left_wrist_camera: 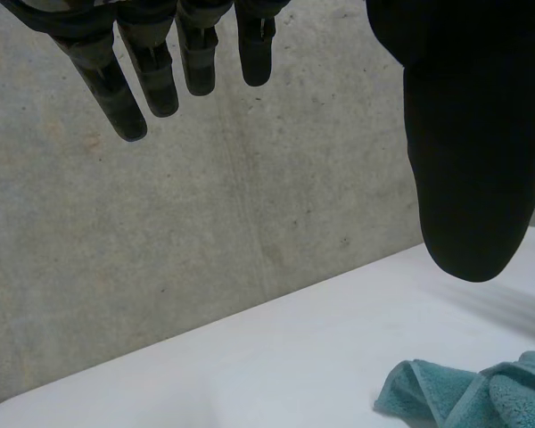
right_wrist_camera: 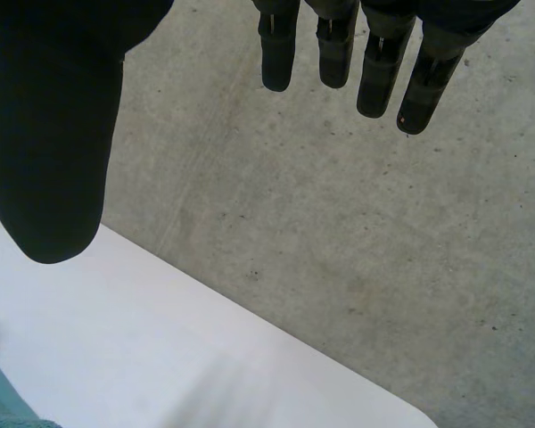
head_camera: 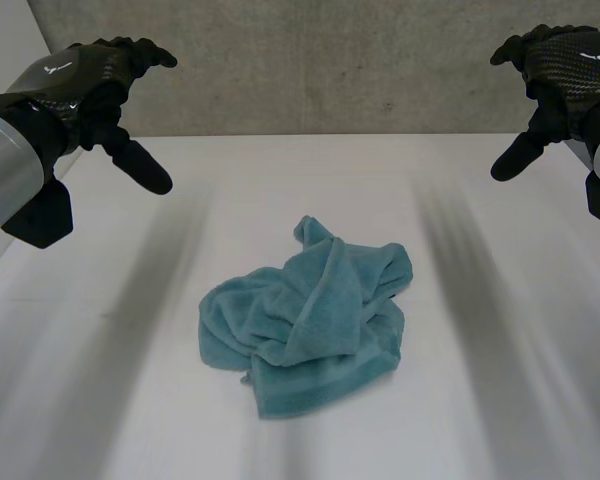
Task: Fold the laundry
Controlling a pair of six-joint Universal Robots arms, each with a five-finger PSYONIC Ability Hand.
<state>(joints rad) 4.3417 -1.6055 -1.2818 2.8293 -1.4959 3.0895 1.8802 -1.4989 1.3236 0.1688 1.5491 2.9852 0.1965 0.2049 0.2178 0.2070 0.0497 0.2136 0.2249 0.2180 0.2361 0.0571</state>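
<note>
- Left hand (head_camera: 85, 75) and right hand (head_camera: 565, 60) raised at either side, fingers (left_wrist_camera: 156, 80) straight, spread, holding nothing.
- Teal towel (head_camera: 310, 320) crumpled mid-tabletop (head_camera: 500, 380), edges folded over, well apart from both hands, open white surface all round.
- Grey concrete wall (head_camera: 330, 60) behind.

Teal towel (head_camera: 315, 325) lies crumpled mid-table, unfolded.

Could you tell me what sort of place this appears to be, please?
Probably a robotics lab or test bench: a plain white table, a bare concrete wall behind it, and one crumpled teal towel on the table.
</note>
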